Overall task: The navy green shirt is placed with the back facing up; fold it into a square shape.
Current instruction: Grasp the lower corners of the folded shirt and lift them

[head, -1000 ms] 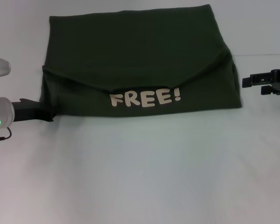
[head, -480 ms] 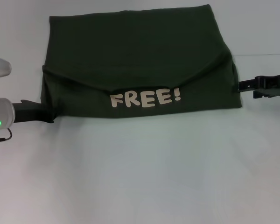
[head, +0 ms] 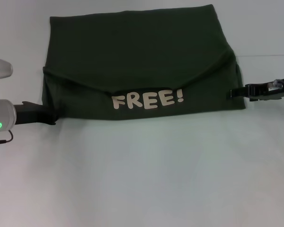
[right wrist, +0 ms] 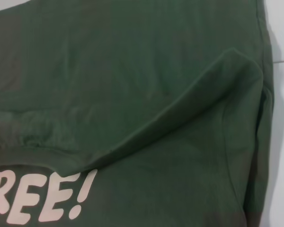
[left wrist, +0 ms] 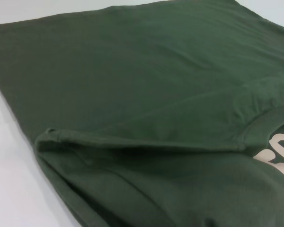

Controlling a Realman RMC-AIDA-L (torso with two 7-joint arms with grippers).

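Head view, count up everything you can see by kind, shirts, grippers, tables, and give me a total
Shirts: 1, the navy green shirt, partly folded, cream lettering showing.
Grippers: 2, the left gripper at the shirt's left edge, the right gripper at its right edge.
Tables: 1, the white table.
Total: 4.

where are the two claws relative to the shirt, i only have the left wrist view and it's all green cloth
Observer: The left claw sits at the navy green shirt's near left corner, on the white table.
Operator: and the right one
Observer: The right claw reaches over the shirt's right edge, low against the cloth.
Operator: can't read the print from here
Observer: The lettering reads FREE!, on the near layer below a curved folded edge.
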